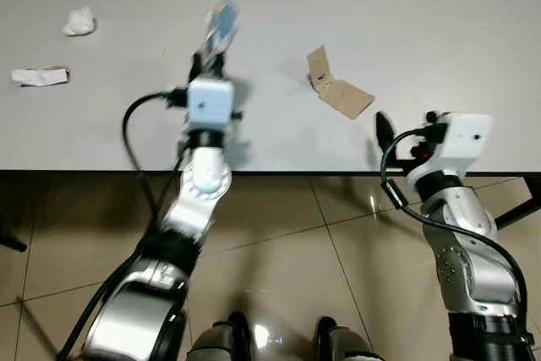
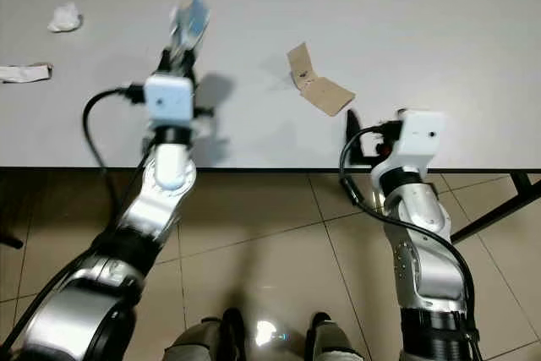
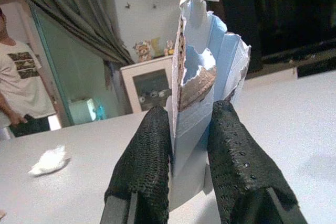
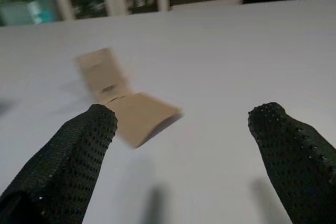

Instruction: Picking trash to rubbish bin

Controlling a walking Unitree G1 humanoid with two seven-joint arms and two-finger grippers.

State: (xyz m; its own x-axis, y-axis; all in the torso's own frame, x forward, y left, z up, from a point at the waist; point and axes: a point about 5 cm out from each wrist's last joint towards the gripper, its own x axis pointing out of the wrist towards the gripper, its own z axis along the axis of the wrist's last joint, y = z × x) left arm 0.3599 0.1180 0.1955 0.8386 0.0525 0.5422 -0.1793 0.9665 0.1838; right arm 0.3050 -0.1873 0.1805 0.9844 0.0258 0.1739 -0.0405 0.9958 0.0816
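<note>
My left gripper (image 1: 211, 55) is shut on a torn blue and white carton (image 1: 222, 24), held upright above the white table (image 1: 439, 14); the carton (image 3: 202, 93) sits pinched between the two black fingers (image 3: 144, 161). My right gripper (image 4: 184, 145) is open near the table's front edge, short of a folded brown cardboard piece (image 1: 336, 86), which lies flat ahead of its fingertips (image 4: 84, 145). A crumpled white tissue (image 1: 79, 21) and a flat white wrapper (image 1: 40, 77) lie at the table's left.
The table's front edge (image 1: 296, 171) runs across the view, with tiled floor (image 1: 279, 243) below it. A person (image 3: 18, 93) in a white shirt stands beyond the table near grey curtains (image 3: 79, 9). A dark table leg (image 1: 516, 209) slants at right.
</note>
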